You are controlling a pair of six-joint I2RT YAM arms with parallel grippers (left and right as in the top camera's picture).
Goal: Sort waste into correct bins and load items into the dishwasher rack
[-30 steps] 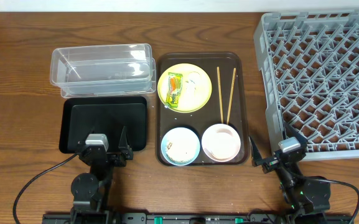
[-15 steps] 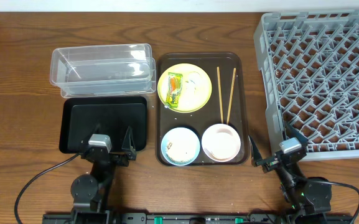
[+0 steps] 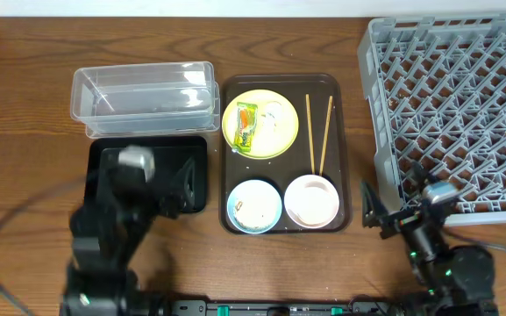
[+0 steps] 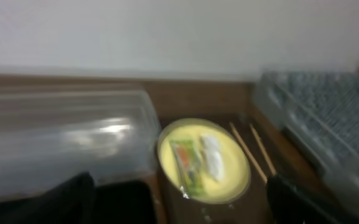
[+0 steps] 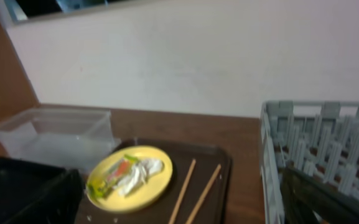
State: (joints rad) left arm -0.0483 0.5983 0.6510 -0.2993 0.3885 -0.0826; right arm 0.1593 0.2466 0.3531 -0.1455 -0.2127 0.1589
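A yellow plate (image 3: 260, 140) on the brown serving tray holds a green-yellow wrapper (image 3: 247, 125) and a white paper scrap (image 3: 273, 116). Two chopsticks (image 3: 318, 133) lie to its right. A light blue bowl (image 3: 254, 205) with pale crumbs and a white-pink bowl (image 3: 312, 200) sit at the tray's front. The clear tub (image 3: 143, 96) and black tray (image 3: 112, 158) are on the left, and the grey rack (image 3: 454, 105) is on the right. My left gripper (image 3: 143, 195) is open above the black tray. My right gripper (image 3: 395, 202) is open by the rack's near corner. No cup shows.
The dark brown serving tray (image 3: 340, 88) lies between the bins and the rack. The left wrist view shows the plate (image 4: 229, 180), the wrapper (image 4: 188, 165) and the tub (image 4: 61, 137). The right wrist view shows the plate (image 5: 154, 186), the chopsticks (image 5: 195, 186) and the rack (image 5: 316, 137).
My left arm has risen and moved forward over the black tray, blurred with motion. My right arm has lifted and shifted a little to the right. No object has moved.
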